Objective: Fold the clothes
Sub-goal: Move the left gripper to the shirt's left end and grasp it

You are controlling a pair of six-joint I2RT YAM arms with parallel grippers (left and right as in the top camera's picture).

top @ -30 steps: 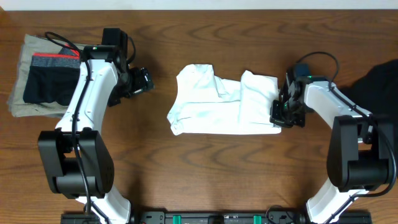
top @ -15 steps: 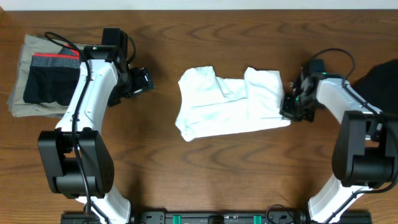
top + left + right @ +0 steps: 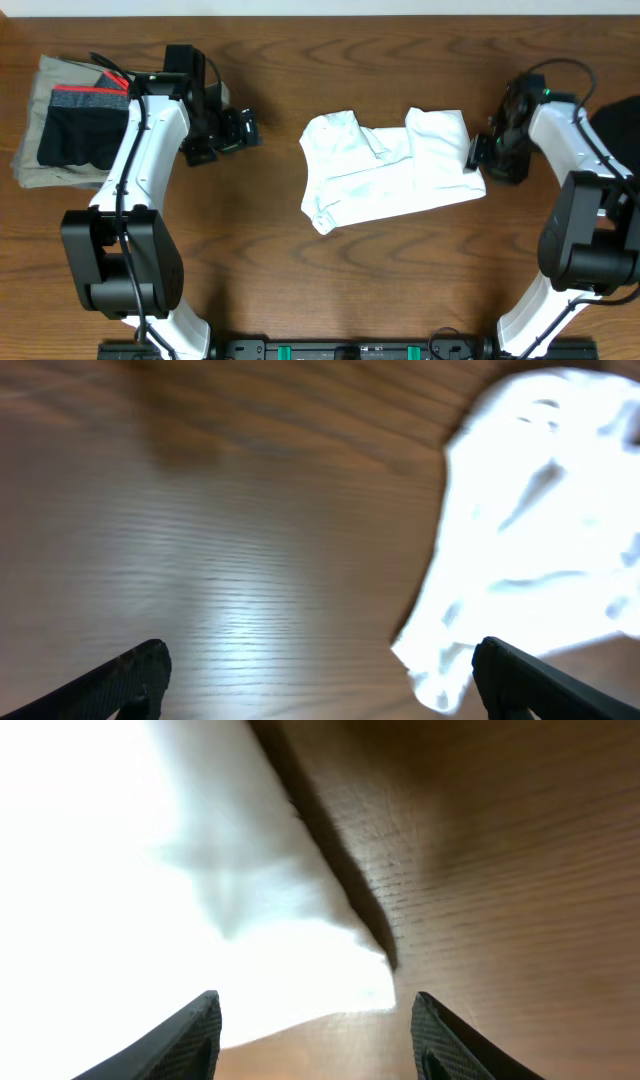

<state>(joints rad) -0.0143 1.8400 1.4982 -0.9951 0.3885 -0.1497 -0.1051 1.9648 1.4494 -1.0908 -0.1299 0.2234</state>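
Observation:
The white T-shirt (image 3: 390,178) lies partly folded and wrinkled at the table's middle, tilted a little. My right gripper (image 3: 479,160) is at its right edge and stands open. In the right wrist view the white T-shirt (image 3: 150,860) has a corner just ahead of the right gripper (image 3: 315,1042), with bare wood between the fingers. My left gripper (image 3: 248,130) hovers open to the left of the shirt, apart from it. In the left wrist view the white T-shirt (image 3: 545,510) is ahead and to the right of the left gripper (image 3: 325,680). A black garment (image 3: 618,125) lies at the right edge.
A khaki-grey folded pile (image 3: 35,150) lies at the far left, with black shorts (image 3: 80,130) with a red-and-grey waistband on top. The table is brown wood (image 3: 330,290).
My right gripper dragged the shirt to the right and slightly back, then opened and let go of its edge. The left gripper shifted a little to the right.

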